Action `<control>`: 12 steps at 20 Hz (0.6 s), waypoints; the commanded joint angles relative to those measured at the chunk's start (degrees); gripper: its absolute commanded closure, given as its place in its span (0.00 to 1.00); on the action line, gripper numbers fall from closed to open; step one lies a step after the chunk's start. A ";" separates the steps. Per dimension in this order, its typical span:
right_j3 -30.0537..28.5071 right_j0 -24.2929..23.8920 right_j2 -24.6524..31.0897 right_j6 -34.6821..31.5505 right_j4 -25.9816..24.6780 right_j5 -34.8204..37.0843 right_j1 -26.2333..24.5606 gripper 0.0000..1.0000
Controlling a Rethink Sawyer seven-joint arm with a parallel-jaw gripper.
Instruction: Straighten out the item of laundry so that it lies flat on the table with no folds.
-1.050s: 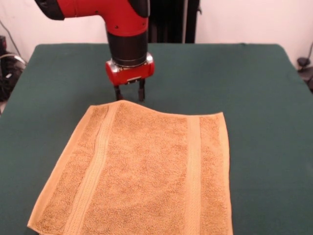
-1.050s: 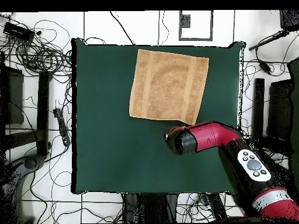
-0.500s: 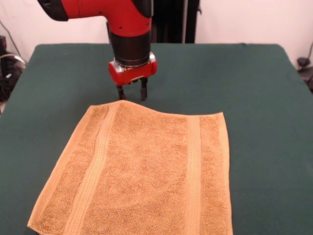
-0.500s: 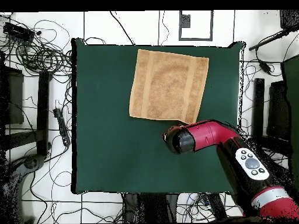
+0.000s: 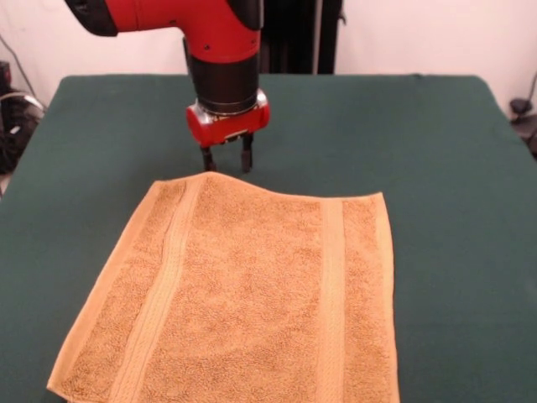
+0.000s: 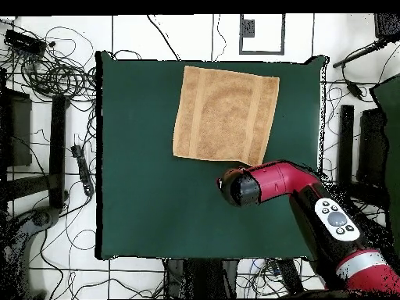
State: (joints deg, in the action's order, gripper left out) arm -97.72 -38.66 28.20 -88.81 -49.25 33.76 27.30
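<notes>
towel [image 5: 243, 294] spread open on table [image 5: 436, 168], nearest the camera-side edge in the front view; far edge slightly raised near one corner | wide bare felt on both sides and beyond it | gripper [image 5: 225, 159] just past that far edge, above the felt; fingers [image 5: 246, 157] apart, holding nothing

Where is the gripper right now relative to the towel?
In the front view the gripper hangs open just beyond the towel's far edge, near its far-left corner, above bare table and not touching the cloth.
</notes>
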 commanded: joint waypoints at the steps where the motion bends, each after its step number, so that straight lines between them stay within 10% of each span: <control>1: 0.22 1.56 5.31 21.84 -3.89 7.15 -1.82 0.00; 12: 1.56 2.47 5.64 26.29 -5.61 8.68 -2.16 0.00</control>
State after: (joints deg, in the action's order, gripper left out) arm -97.71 -38.41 28.36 -84.31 -51.08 36.19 27.31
